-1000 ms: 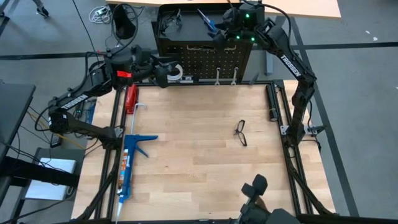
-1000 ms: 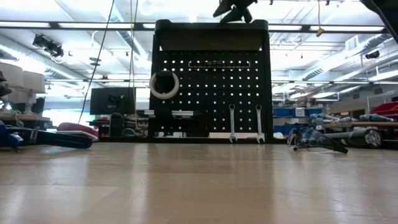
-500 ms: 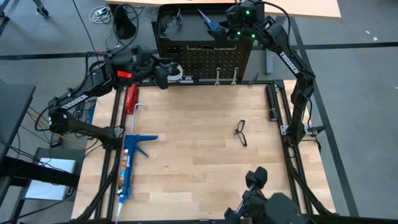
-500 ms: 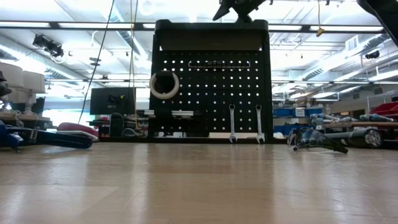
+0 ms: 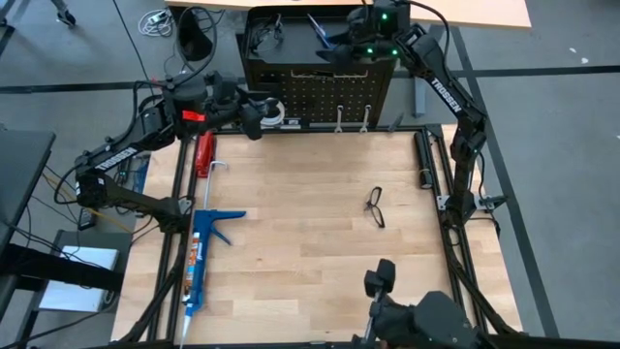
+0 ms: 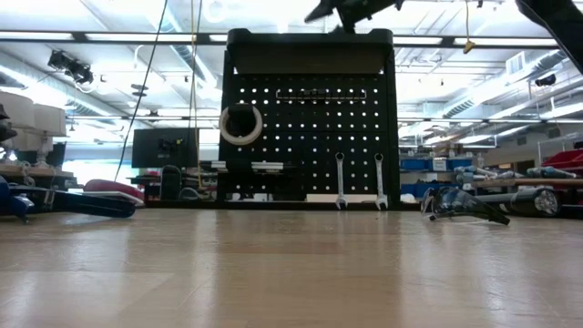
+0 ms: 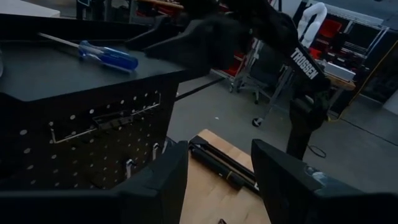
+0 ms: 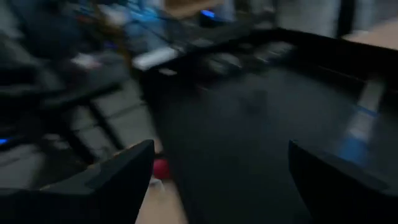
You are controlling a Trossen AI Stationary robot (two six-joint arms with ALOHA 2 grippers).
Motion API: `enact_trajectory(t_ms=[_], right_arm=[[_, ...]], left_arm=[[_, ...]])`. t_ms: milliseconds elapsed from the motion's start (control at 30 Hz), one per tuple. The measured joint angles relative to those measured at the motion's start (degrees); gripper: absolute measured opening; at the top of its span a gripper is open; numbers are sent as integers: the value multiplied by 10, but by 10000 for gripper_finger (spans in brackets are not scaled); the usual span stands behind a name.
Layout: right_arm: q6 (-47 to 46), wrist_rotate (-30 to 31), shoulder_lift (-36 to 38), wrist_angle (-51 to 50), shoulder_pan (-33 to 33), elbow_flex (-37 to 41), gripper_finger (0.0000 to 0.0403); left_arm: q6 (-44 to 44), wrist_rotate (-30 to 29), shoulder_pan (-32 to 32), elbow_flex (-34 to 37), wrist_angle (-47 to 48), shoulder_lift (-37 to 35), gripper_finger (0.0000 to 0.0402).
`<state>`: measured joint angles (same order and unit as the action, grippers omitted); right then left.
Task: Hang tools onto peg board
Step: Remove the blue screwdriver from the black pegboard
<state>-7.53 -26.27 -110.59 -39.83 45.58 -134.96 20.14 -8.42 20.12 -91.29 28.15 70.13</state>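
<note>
A: What is standing at the counter's [image 5: 310, 281] far edge?
B: The peg board [image 5: 320, 92], with a tape roll [image 6: 240, 125] and two wrenches [image 6: 340, 180] hanging on it.

A: And the tools?
B: The right tool [image 5: 341, 48] is hovering over the board's top, fingers apart, empty, beside the screwdriver [image 7: 106, 55]. The left tool [image 5: 254, 114] is waiting near the roll, fingers apart. Glasses [image 5: 375, 206] are lying mid-counter.
</note>
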Motion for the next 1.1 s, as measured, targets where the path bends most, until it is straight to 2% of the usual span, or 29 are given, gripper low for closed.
enact_trajectory(t_ms=[100, 267, 500, 633, 1100], right_arm=[[-13, -11, 0, 29, 1, 0, 361], [-2, 108, 8, 64, -6, -1, 348], [32, 171, -1, -33, -16, 1, 346], [65, 211, 1, -46, -17, 0, 346], [105, 229, 1, -50, -9, -1, 342]], left_arm=[[0, 0, 0, 0, 0, 0, 182], [0, 1, 0, 0, 0, 0, 182], [1, 2, 0, 0, 0, 0, 182], [1, 3, 0, 0, -2, 0, 182], [2, 8, 0, 0, -6, 0, 182]])
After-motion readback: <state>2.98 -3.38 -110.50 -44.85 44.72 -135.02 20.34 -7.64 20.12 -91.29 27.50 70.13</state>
